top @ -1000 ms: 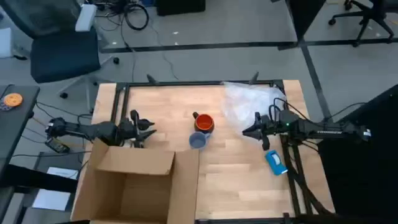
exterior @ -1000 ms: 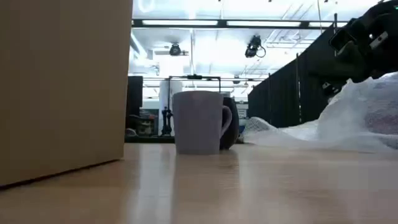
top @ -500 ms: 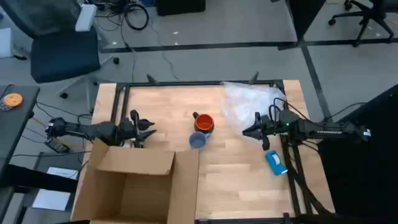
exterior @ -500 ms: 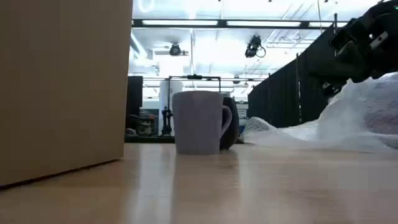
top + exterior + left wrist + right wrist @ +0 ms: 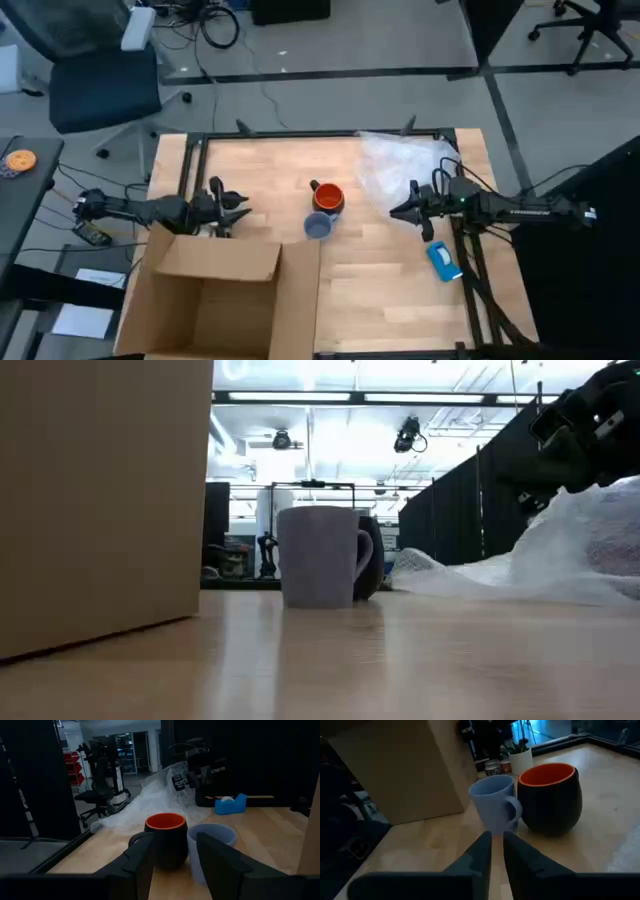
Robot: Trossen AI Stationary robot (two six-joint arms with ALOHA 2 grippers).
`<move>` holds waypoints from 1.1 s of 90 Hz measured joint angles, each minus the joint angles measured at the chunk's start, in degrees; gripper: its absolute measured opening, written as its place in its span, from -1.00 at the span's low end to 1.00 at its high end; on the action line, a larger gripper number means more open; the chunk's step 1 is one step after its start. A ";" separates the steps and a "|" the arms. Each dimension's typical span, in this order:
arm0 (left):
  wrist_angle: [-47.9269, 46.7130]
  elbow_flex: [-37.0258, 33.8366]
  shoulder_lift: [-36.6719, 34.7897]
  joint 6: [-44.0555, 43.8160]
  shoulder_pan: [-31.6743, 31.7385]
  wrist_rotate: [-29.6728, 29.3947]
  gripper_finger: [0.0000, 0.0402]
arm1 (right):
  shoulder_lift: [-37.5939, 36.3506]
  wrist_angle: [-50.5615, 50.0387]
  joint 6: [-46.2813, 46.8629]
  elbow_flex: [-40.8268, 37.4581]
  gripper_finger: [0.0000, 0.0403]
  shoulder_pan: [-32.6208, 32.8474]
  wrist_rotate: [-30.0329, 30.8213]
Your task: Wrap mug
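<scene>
Both grippers are seen parked, with nothing held. No change is found against the pictures of a second and half a second ago: arms, mugs and wrap lie exactly as before, so wrapping is judged not yet begun.

Nearest the table's front edge, one open cardboard box (image 5: 215, 300) is counted. Just behind its left flap, the left gripper (image 5: 238, 208) is held with fingers apart. At the table's middle stand two mugs, touching or nearly so: one pale blue mug (image 5: 318, 228) and, just behind it, the orange-red mug (image 5: 328, 198). To the right, the right gripper (image 5: 398, 212) is seen with fingers nearly together, and one blue tape dispenser (image 5: 444, 260) lies near it. Farthest back, one sheet of bubble wrap (image 5: 405, 160) is spread.
</scene>
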 joint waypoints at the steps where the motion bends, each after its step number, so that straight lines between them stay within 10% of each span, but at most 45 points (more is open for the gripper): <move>1: 0.00 0.00 0.01 0.01 0.00 0.00 -0.35 | 0.00 0.00 0.00 0.00 -0.88 0.00 0.00; 44: 6.12 0.02 0.02 23.76 0.10 -2.74 -0.35 | -0.01 -0.01 0.00 -0.01 -0.88 0.00 0.00; 70: 10.92 0.00 -0.02 -16.89 -0.05 4.34 -0.35 | 0.01 0.01 -1.00 -0.02 -0.88 0.00 0.13; 99: 23.50 0.00 0.02 -19.94 -0.09 7.26 -0.35 | 0.01 2.02 -5.96 0.00 -0.88 -0.31 7.59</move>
